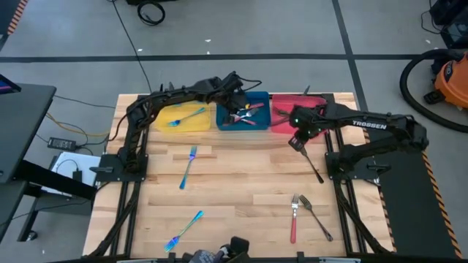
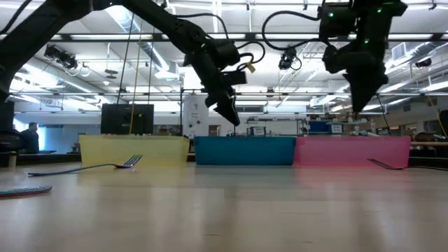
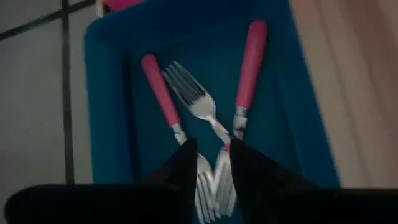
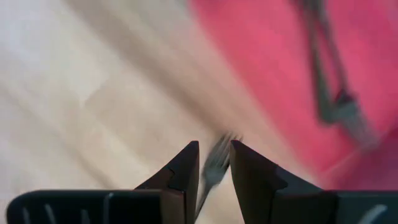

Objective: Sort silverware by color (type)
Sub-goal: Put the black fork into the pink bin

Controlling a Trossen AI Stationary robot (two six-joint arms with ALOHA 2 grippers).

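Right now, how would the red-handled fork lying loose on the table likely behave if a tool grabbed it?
The red-handled fork lies flat on the table, so it probably offers little edge to pinch. It looks thin and rigid, likely stiff and light. A grey fork lies right beside its tines and might get nudged.

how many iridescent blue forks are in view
3: one in the yellow tray at, one mid-table, one near the front edge. Others may be hidden.

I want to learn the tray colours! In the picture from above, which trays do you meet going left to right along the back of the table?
yellow tray → blue tray → red tray
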